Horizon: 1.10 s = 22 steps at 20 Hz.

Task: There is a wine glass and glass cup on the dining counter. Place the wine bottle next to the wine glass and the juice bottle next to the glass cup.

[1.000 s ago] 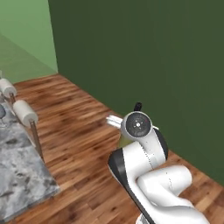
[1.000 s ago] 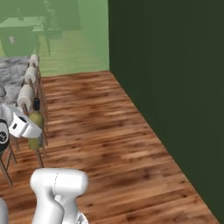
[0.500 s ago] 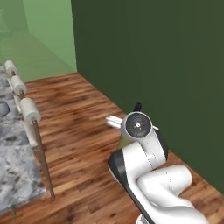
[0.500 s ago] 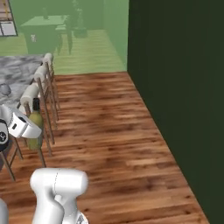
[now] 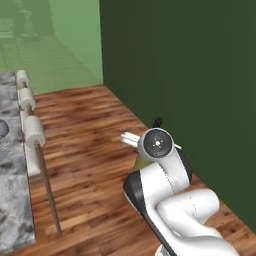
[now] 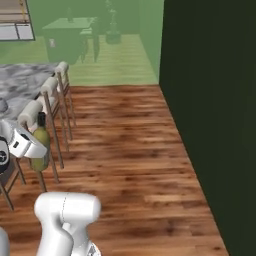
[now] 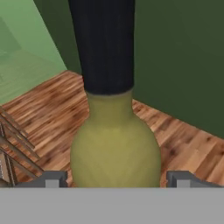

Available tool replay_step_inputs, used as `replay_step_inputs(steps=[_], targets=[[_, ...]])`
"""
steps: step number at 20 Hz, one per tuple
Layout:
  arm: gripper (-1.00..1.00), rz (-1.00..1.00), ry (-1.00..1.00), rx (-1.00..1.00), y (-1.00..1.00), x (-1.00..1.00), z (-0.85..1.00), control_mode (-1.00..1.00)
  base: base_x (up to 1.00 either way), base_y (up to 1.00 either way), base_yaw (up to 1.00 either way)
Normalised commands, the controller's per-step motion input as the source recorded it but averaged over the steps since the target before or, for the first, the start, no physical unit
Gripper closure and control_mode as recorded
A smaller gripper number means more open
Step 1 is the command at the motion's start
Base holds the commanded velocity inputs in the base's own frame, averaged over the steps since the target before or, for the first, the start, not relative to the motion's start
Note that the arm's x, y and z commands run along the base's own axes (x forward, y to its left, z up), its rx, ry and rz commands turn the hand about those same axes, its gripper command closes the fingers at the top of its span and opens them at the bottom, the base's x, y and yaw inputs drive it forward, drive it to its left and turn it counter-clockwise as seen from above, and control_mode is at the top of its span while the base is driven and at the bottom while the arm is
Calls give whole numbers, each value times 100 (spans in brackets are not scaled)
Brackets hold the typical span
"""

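Soft even light, no hard shadows, dark green wall (image 5: pixel 190 75) dim, shiny brown wood floor (image 6: pixel 130 145), blocky and blurry pictures, close olive-yellow glass bottle (image 7: pixel 114 148) fuzzy

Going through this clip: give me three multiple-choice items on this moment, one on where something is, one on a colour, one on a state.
1. Where is the wine bottle?
A. Standing on the dining counter
B. Between the gripper's fingers, above the wooden floor
C. Lying on the floor

2. What colour is the wine bottle's neck?
A. Black
B. Red
C. White

3. What is the state of the gripper?
A. Open and empty
B. Shut on a juice bottle
C. Shut on the wine bottle

Answers:
1 B: the hand view shows the olive-yellow body between the two fingertips, with the wooden floor behind it; the right base view shows it held near the stools beside the dining counter.
2 A: the neck above the yellow body is black.
3 C: both fingertips flank the bottle's body.
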Motion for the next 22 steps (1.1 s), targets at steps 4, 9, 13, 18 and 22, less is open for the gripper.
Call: replay_step_inputs(steps=[4,9,13,18,22], targets=[[100,0,0,0,0,0,0,100,64,-32,22],[100,0,0,0,0,0,0,100,66,-28,26],[100,0,0,0,0,0,0,100,62,-23,33],[100,0,0,0,0,0,0,100,49,-10,55],[100,0,0,0,0,0,0,100,38,-5,69]])
